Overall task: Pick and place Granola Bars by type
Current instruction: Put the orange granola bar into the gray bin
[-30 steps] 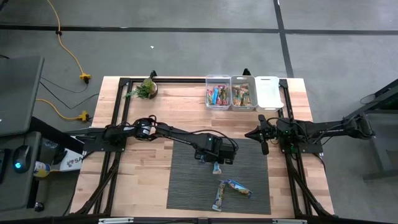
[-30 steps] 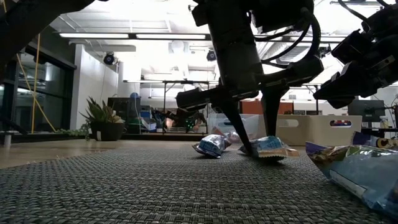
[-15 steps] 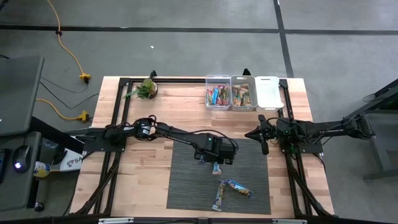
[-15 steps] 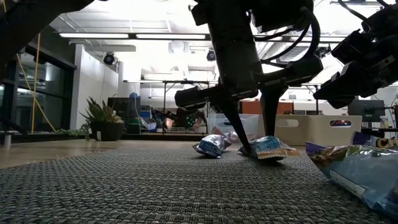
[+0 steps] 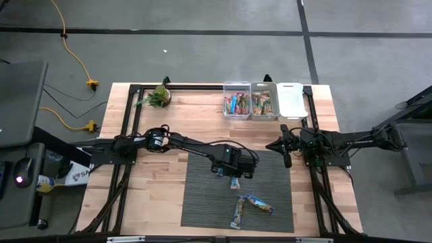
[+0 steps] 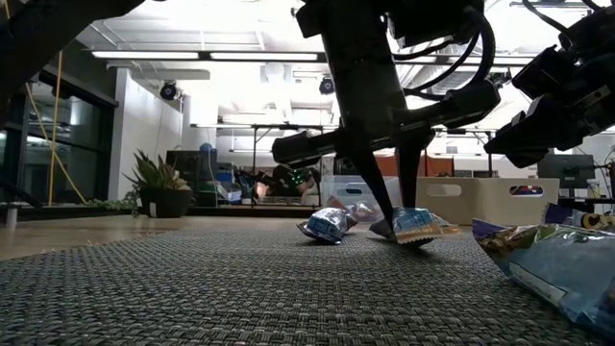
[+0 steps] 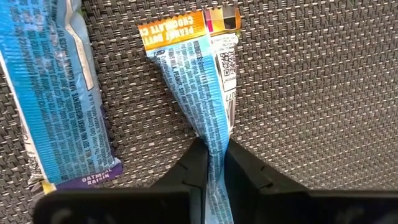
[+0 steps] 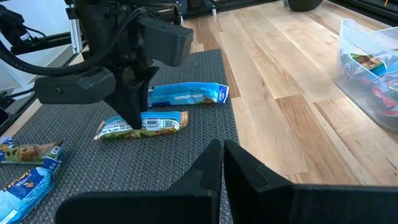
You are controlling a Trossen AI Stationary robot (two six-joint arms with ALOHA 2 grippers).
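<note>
On the dark woven mat (image 5: 202, 196) lies a blue granola bar (image 7: 199, 81) with an orange end, and my left gripper (image 7: 214, 149) stands over it, shut on it. A second blue bar (image 7: 53, 93) lies flat on the mat right beside it. Two more bars (image 5: 254, 203) (image 5: 236, 214) lie on the mat's near part. Several bars fill two clear bins (image 5: 236, 102) (image 5: 264, 101) at the far edge. My right gripper (image 5: 287, 154) hovers shut over the table's right side, touching nothing. My left gripper pinches the blue bar with the orange end between its two fingers, at the long sides near its middle (image 7: 214, 132), where the wrapper is squeezed narrow. The fingers (image 6: 375, 197) come steeply from above and lie across the bar. The bar (image 8: 143, 124) rests on the mat.
A white bin (image 5: 291, 100) stands to the right of the two clear ones. A small potted plant (image 5: 159, 96) stands at the far left corner. Bare wood lies on either side of the mat.
My left gripper has shut on the bar with the orange end without shifting its place: the two fingers, which stood apart on either side of it, now meet on the wrapper. The bar stays on the mat.
</note>
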